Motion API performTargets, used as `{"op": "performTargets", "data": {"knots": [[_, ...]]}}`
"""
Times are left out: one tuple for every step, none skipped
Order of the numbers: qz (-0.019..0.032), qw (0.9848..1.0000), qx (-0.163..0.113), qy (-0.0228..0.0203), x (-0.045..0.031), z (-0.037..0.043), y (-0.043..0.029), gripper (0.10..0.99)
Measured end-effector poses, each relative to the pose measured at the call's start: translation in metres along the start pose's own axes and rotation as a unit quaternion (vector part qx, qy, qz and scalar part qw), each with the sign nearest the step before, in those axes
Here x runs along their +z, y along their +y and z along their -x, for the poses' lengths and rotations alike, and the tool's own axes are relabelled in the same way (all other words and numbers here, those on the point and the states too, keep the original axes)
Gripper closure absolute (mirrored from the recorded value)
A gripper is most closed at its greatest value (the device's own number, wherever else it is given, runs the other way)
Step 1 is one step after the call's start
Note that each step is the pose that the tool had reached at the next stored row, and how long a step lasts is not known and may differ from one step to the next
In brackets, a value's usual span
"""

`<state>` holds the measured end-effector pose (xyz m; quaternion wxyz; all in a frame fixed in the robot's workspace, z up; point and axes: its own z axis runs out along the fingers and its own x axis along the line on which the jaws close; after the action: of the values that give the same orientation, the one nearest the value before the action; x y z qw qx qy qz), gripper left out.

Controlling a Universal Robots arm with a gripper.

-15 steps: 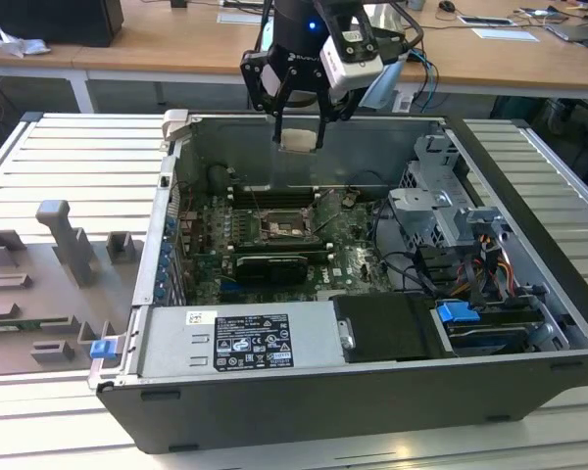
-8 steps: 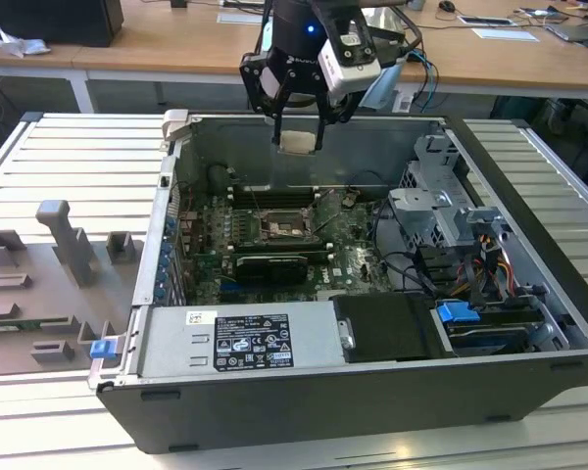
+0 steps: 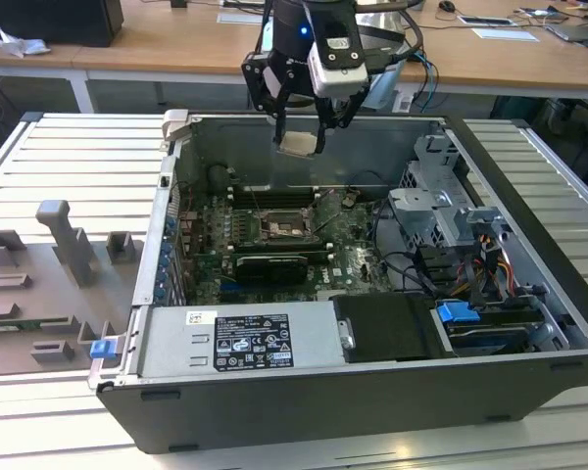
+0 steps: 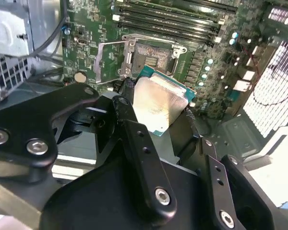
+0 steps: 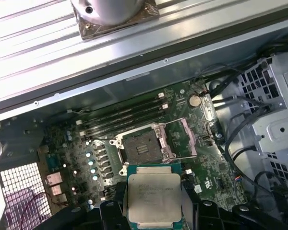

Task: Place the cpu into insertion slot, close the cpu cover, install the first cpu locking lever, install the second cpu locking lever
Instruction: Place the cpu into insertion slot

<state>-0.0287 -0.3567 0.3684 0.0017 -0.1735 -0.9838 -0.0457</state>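
Cpu (image 3: 296,145), silvery top showing, is clamped by its edges between the fingers of the end effector (image 3: 300,135), hanging in the air above an open computer case (image 3: 225,411). Below, on the green motherboard (image 4: 86,19), the insertion slot (image 5: 140,148) lies bare. Its cpu cover (image 5: 189,139) is swung open beside it. The case sits on a ribbed metal worktop (image 3: 39,166).
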Motion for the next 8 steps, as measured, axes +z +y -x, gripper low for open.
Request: {"op": "performTargets", "data": {"knots": [[0.0002,1.0,0.008,-0.0007,0.0002,0.0,0.0,0.549],[0.0003,0.9999,0.015,-0.0013,0.0004,0.0,-0.0001,0.549],[0.0005,0.9996,0.026,-0.0023,0.0008,0.0,-0.0001,0.549],[0.0007,0.9992,0.04,-0.0036,0.0011,0.0002,-0.0001,0.549],[0.0006,0.9988,0.049,-0.0045,0.0013,0.0002,-0.0001,0.549],[0.0006,0.9984,0.056,-0.0053,0.0014,0.0002,-0.0001,0.549],[0.0004,0.998,0.064,-0.006,0.0015,0.0002,-0.0001,0.549],[0.0003,0.9975,0.07,-0.0067,0.0016,0.0003,-0.0001,0.549]]}}
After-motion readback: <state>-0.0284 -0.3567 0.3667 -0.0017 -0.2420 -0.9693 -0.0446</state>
